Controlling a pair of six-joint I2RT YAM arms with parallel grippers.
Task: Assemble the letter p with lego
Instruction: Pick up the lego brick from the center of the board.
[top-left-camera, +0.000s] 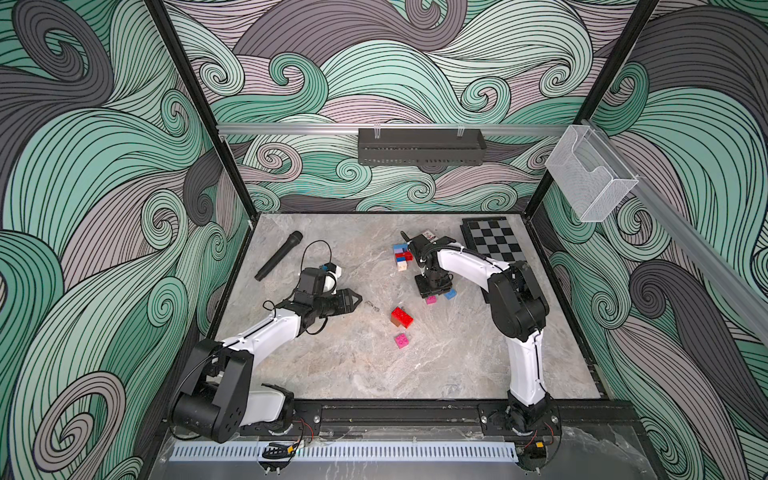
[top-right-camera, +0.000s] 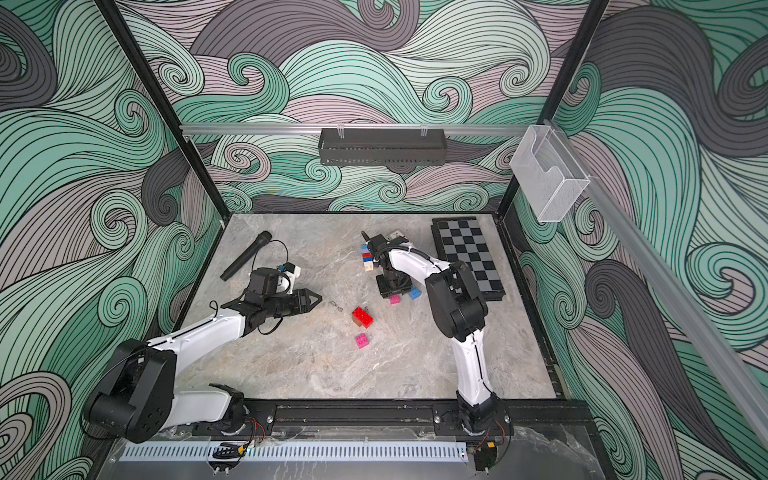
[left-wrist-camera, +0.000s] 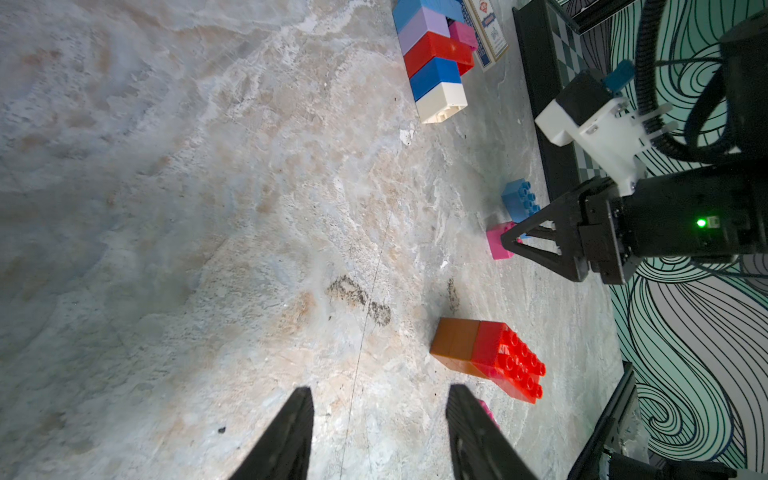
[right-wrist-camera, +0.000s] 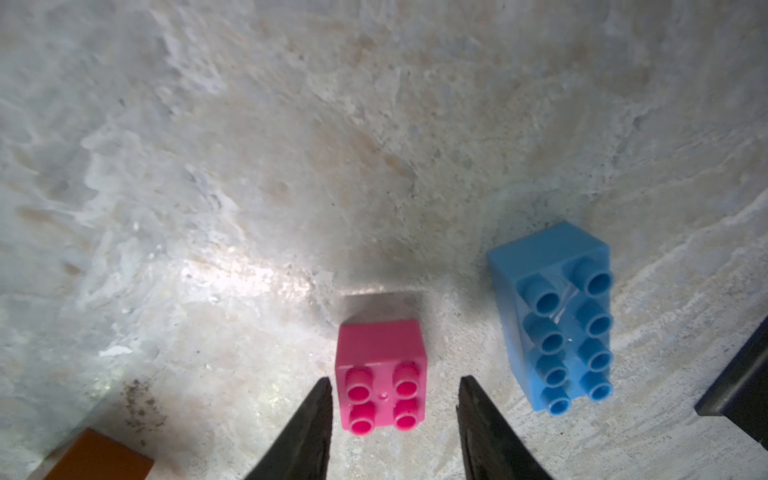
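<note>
Well, our right gripper (right-wrist-camera: 395, 379) stood parted around the pink brick (right-wrist-camera: 380, 353), nothing gripped. Closing off-centre, we risked spinning it away.

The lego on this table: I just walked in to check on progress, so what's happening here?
The right gripper stands over a small pink brick, jaws open on either side, not gripping it; a blue brick lies beside. The left gripper hovers open and empty. A joined column of bricks lies further back; the P looks unfinished.
</note>
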